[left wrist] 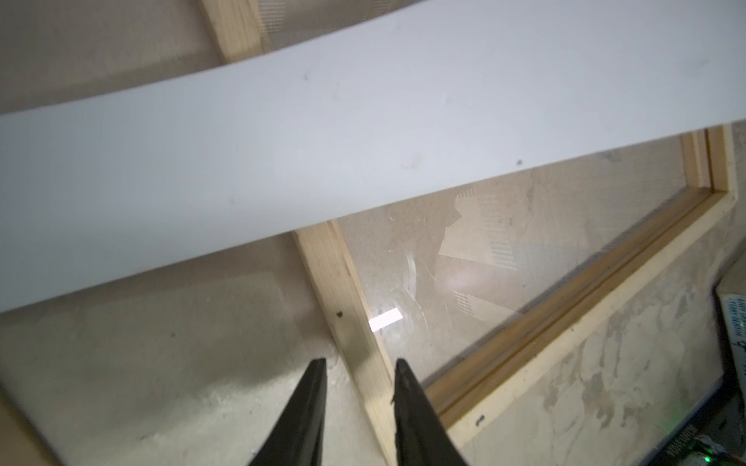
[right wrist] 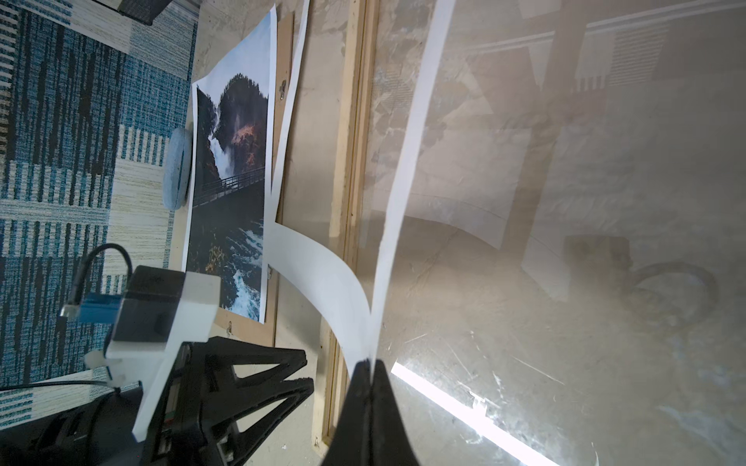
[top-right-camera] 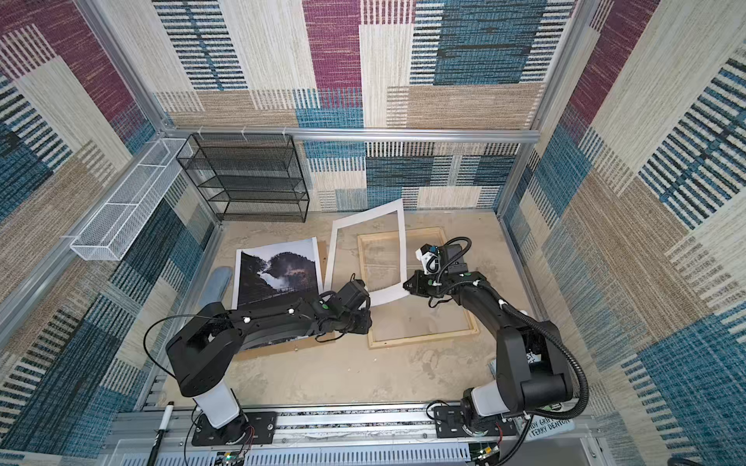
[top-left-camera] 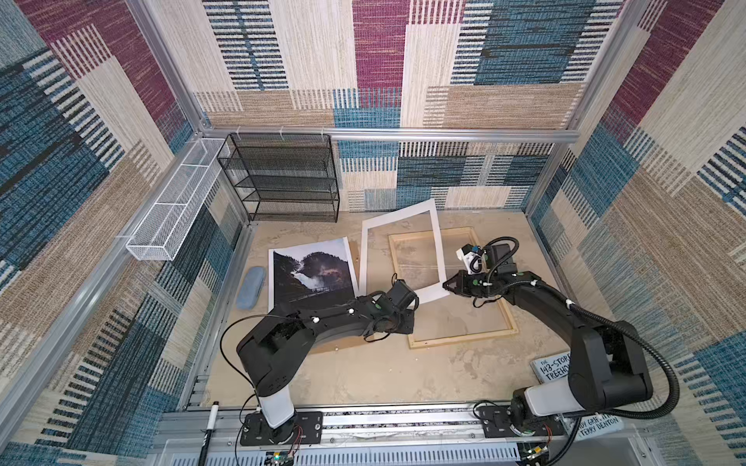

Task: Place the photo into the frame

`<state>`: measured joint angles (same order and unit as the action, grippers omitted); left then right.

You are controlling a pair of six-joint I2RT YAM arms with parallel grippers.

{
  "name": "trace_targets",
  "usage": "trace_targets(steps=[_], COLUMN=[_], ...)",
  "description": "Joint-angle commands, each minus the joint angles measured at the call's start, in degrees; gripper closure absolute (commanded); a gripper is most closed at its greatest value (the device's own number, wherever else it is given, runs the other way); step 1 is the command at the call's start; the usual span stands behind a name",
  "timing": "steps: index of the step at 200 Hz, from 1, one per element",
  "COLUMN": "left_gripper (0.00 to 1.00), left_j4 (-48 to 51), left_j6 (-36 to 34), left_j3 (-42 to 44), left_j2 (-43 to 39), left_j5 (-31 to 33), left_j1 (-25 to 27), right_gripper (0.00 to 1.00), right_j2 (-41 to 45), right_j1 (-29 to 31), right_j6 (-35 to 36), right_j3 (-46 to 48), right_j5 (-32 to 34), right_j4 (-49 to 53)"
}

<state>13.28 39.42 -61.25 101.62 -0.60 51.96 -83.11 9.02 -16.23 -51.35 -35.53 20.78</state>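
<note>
On the table's left side the photo lies flat on a brown board, outside the frame and untouched, so the task's main step is not yet begun. Just right of it, the left gripper sits low over the frame's left strip, its jaws a narrow gap apart with nothing between them. Further right, a white mat hangs bowed above the frame, which lies flat with a clear, reflective pane in it. The right gripper has its jaws pinched tight on the mat's near corner. I judge the step in hand to be moving the mat; whether it is going into the frame or off it I cannot tell. Next the mat should be set down squarely, and then the thin photo needs an edge teased up from the board without creasing. The table is mottled beige, with a blue case at far left and a book at right. A white basket hangs on the left wall, a black mesh shelf stands at the back, and woven patchwork panels in blue, maroon and tan close the room in.
</note>
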Motion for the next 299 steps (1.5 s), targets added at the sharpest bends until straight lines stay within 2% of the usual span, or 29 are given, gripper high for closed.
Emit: trace_targets(steps=[1,55,101,182,216,257,279,299], left_gripper=[0.68,0.68,0.72,0.74,0.70,0.67,0.66,0.66], left_j4=[1.6,3.0,5.4,7.3,8.9,9.5,13.4,14.4], left_j6=[-1.6,-2.3,-2.8,-7.2,-9.2,-9.8,-11.3,-12.5], left_j3=[-1.2,-3.2,-3.9,-4.2,-5.3,-5.0,-7.0,-7.4], left_j2=[1.1,3.8,4.3,2.9,0.3,-5.7,-7.2,-8.0], left_j5=[0.5,0.3,2.4,3.2,3.2,3.4,6.6,6.5], left_j1=[0.2,0.2,-0.2,-6.8,-7.4,-7.6,-10.3,-14.6], right_gripper=[1.00,1.00,1.00,1.00,1.00,1.00,1.00,1.00], right_j2=[0.6,0.5,0.4,-1.0,0.3,3.1,4.9,7.0], right_j1=[0.0,0.0,-0.1,-0.9,-2.7,-4.6,-4.6,-4.6], right_j6=[0.3,0.2,-0.1,-1.8,-3.2,-1.5,-2.4,-3.7], right_j3=[0.1,0.2,0.6,0.7,0.9,1.8,4.4,7.0], right_j5=[0.1,-0.1,-0.3,-4.8,-8.2,-7.0,-6.9,-7.3], right_j4=[-1.3,-1.5,-2.1,-5.1,-5.3,1.2,2.0,2.4])
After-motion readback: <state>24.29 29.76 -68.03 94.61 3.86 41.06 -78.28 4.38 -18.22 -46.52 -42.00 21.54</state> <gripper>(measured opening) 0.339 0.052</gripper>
